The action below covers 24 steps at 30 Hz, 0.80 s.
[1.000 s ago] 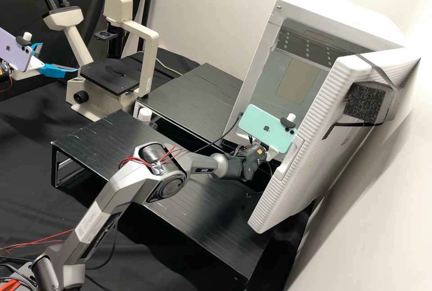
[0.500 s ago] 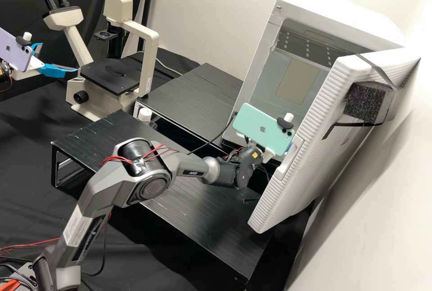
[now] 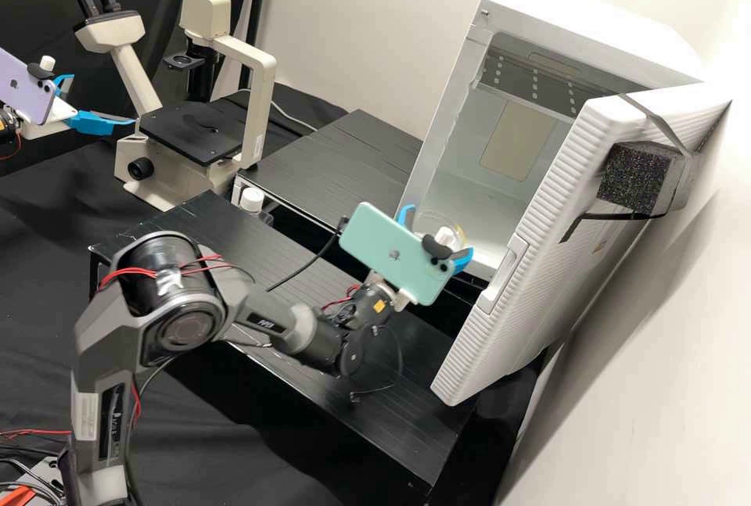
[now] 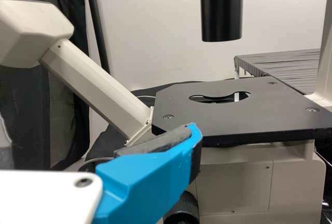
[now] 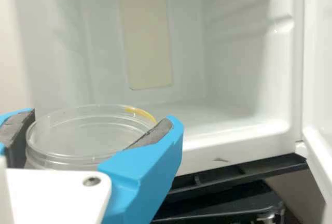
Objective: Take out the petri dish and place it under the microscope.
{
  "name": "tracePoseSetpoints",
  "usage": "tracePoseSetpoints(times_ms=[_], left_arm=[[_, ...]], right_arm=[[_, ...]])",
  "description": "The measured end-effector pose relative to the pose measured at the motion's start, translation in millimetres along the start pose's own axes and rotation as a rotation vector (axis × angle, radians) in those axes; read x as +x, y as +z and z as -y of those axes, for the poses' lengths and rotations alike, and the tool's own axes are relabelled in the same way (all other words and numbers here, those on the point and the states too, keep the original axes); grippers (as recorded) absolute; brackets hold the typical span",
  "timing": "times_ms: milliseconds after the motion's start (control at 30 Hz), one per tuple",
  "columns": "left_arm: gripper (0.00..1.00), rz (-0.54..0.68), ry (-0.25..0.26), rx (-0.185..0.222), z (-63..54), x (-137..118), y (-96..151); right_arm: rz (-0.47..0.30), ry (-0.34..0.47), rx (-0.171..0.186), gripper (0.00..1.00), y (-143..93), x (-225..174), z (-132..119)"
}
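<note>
Between padded blue fingers (image 3: 465, 259), a clear round dish (image 5: 85, 137).

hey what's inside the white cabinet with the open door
A beige panel on the back wall, and a dotted grey one higher up. The right hand, holding the petri dish out front, covers part of the floor, so I can't tell what's there.

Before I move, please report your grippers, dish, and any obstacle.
Left gripper open beside microscope. Right gripper holds petri dish outside white cabinet. Open door close by.
</note>
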<state>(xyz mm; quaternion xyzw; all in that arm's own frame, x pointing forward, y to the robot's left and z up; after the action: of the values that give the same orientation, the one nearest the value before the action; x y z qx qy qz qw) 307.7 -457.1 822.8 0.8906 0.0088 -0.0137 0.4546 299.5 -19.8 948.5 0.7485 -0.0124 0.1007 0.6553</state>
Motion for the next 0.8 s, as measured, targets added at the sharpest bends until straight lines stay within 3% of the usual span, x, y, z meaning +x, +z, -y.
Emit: tracePoseSetpoints(times_ms=[200, 567, 800], left_arm=[[1.00, 0.000, 0.000, 0.000, 0.0, 0.0, 0.0], [1.00, 0.000, 0.000, 0.000, 0.0, 0.0, 0.0], [1.00, 0.000, 0.000, 0.000, 0.0, 0.0, 0.0]], right_arm=[[-0.054, -0.011, 0.021, 0.00, -20.0, -44.3, 22.6], [-0.258, -0.214, -0.062, 0.00, -80.4, -86.8, 105.1], [-0.358, -0.241, -0.078, 0.00, -120.0, -87.0, 144.2]])
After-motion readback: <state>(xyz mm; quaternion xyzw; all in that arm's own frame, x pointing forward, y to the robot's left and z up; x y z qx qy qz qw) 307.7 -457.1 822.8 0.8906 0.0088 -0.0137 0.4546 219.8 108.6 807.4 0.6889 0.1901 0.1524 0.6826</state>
